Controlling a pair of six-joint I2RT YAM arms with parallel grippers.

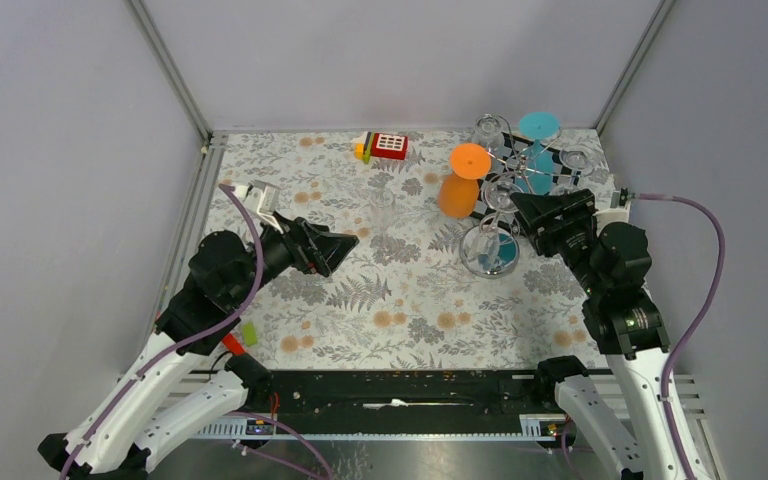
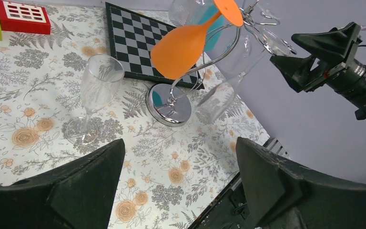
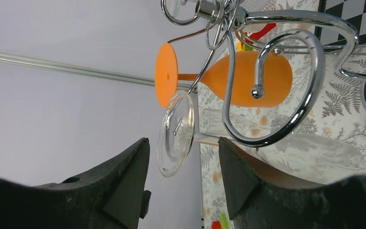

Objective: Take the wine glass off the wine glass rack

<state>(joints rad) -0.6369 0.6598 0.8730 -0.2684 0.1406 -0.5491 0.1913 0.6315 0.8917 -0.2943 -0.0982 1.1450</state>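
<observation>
The chrome wire wine glass rack (image 1: 522, 172) stands at the back right on its round base (image 2: 169, 106). An orange glass (image 1: 460, 185), a teal glass (image 1: 538, 140) and clear glasses hang upside down from its curled arms (image 3: 286, 81). My right gripper (image 1: 518, 208) is open at the rack's near side. In the right wrist view its jaws (image 3: 183, 143) stand on either side of the round foot of a clear wine glass (image 3: 175, 133), just short of it and not touching. My left gripper (image 1: 352, 240) is open and empty over the mid table, also in its wrist view (image 2: 180, 143).
A clear flute (image 2: 95, 93) stands upright on the floral cloth, left of the rack base. A black-and-white checkered board (image 2: 138, 38) lies behind the rack. A red toy block (image 1: 388, 146) sits at the back middle. Grey walls close in the back and sides.
</observation>
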